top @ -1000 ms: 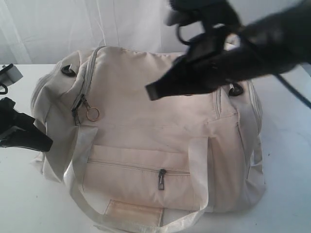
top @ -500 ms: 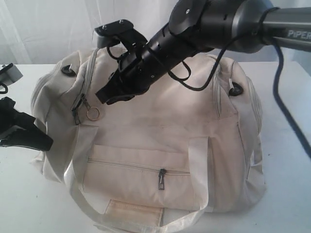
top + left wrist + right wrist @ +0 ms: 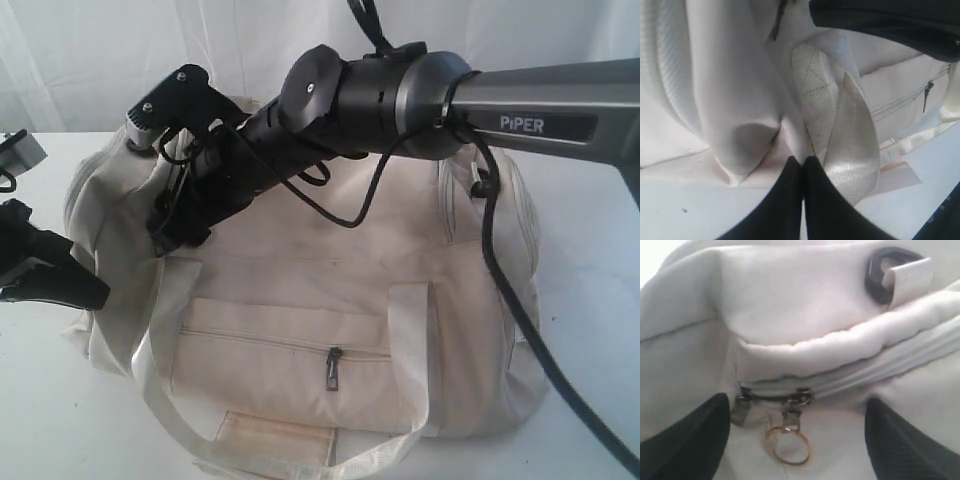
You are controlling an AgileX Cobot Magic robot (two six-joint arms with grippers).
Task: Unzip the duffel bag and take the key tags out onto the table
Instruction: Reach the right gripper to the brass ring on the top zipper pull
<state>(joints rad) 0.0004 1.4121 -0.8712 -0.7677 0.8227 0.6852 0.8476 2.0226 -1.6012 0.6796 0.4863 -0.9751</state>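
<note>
Right wrist view, ring pull, exterior-hidden, within spread tool

Right gripper splayed (left gripper pinched together)

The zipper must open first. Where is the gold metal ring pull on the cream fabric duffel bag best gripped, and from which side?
Probably pinch the gold metal ring pull across its thin rim, coming square onto the cream fabric duffel bag's surface: it hangs from the slider flat against the fabric, between the open right end effector's fingers.
</note>
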